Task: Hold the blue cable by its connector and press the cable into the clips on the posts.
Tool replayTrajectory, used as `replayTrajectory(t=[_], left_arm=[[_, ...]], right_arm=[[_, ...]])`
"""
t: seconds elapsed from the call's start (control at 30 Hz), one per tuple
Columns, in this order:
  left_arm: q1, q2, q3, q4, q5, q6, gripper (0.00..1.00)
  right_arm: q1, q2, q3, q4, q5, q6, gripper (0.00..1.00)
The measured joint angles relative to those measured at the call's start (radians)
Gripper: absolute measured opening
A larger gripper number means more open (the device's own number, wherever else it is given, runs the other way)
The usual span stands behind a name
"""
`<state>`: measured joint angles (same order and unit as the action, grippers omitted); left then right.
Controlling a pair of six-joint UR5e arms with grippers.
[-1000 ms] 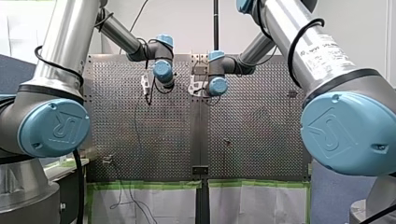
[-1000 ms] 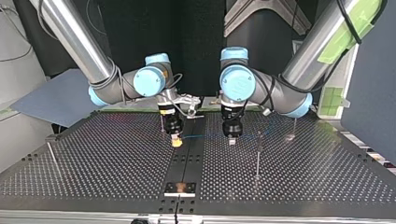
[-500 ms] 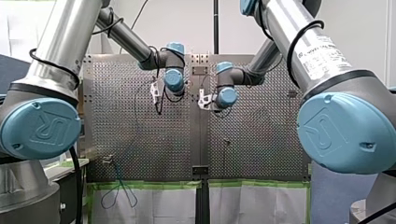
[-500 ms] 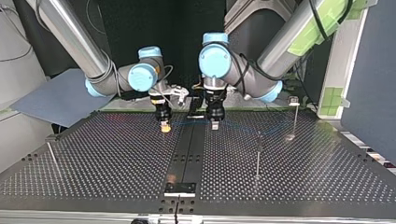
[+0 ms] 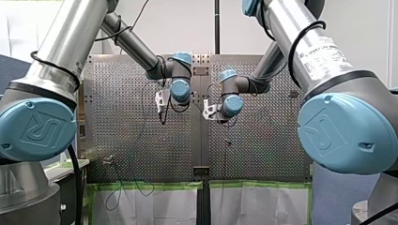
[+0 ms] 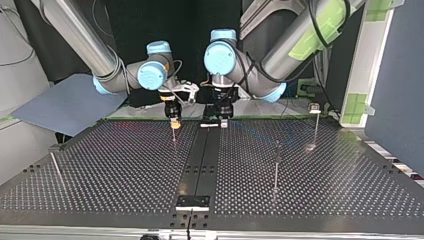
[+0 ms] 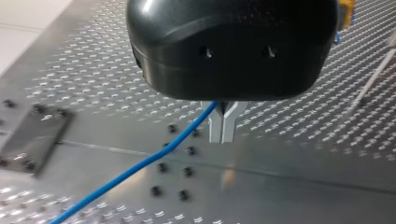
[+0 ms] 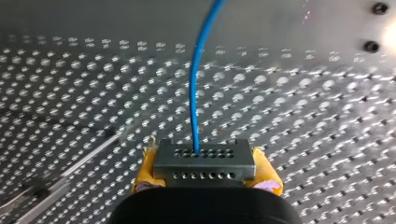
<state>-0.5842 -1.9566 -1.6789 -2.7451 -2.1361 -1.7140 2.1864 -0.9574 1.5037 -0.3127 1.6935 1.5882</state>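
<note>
Up close, our right jaws clamp the connector, left jaws pinch the blue cable, fingers half hidden by housing.

The right gripper clamps a grey, hole-studded connector between yellow pads over the perforated table. The blue cable leaves the connector's face and runs toward 12 o'clock. A thin metal post slants off at the gripper's 8 o'clock; dark screws sit at 2 o'clock.
</note>
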Motion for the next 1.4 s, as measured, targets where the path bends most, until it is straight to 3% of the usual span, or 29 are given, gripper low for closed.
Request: replayTrajectory(t=[0.27, 0.53, 0.7, 0.83, 1.1, 1.4], left_arm=[[-0.014, -0.054, -0.052, 0.067, 0.004, 0.015, 0.00], [-0.026, -0.115, -0.060, 0.125, 0.014, 0.027, 0.00], [-0.042, -0.135, -0.060, 0.150, 0.014, 0.022, 0.00], [-0.054, -0.144, -0.060, 0.159, 0.013, 0.006, 0.00], [-0.082, -0.170, -0.060, 0.189, -0.009, -0.002, 0.00], [-0.117, -0.181, -0.060, 0.257, -0.046, -0.033, 0.00]], right_arm=[[-0.006, -0.028, 0.071, -0.057, 0.000, 0.009, 0.00], [-0.007, -0.055, 0.138, -0.115, 0.002, 0.014, 0.00], [-0.026, -0.087, 0.177, -0.149, 0.006, 0.023, 0.00], [-0.040, -0.116, 0.214, -0.185, 0.005, 0.047, 0.00], [-0.066, -0.125, 0.284, -0.255, -0.009, 0.106, 0.00], [-0.090, -0.105, 0.367, -0.338, -0.014, 0.091, 0.00]])
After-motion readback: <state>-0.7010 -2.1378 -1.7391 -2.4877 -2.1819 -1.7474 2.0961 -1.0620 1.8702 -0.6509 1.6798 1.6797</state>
